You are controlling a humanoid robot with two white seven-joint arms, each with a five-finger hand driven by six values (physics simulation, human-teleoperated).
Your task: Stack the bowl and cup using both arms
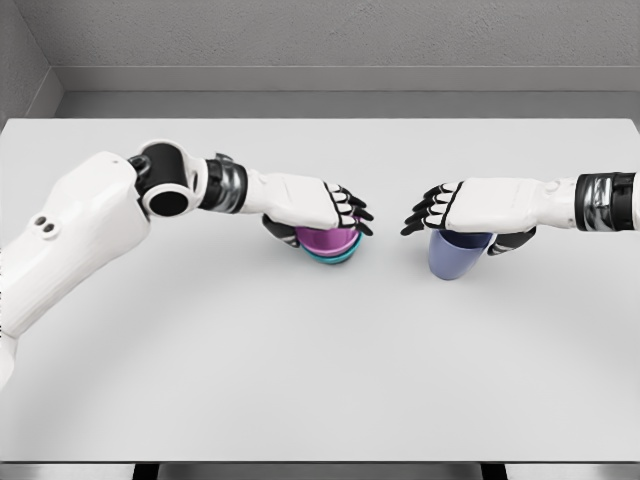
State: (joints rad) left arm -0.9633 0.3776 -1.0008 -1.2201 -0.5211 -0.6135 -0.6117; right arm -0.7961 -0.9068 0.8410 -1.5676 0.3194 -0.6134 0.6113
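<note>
A magenta bowl sits nested in a teal bowl near the table's middle. My left hand lies over them from the left, its fingers curled over the right rim and the thumb down the near left side. A lavender-blue cup stands right of the middle. My right hand covers its top, its thumb against the cup's right side and its fingers curled past the left side. Both rims are partly hidden under the palms. A gap of bare table separates the two hands.
The white table ends at a front edge near the bottom of the view and at a grey wall behind. My left upper arm stretches across the left side of the table.
</note>
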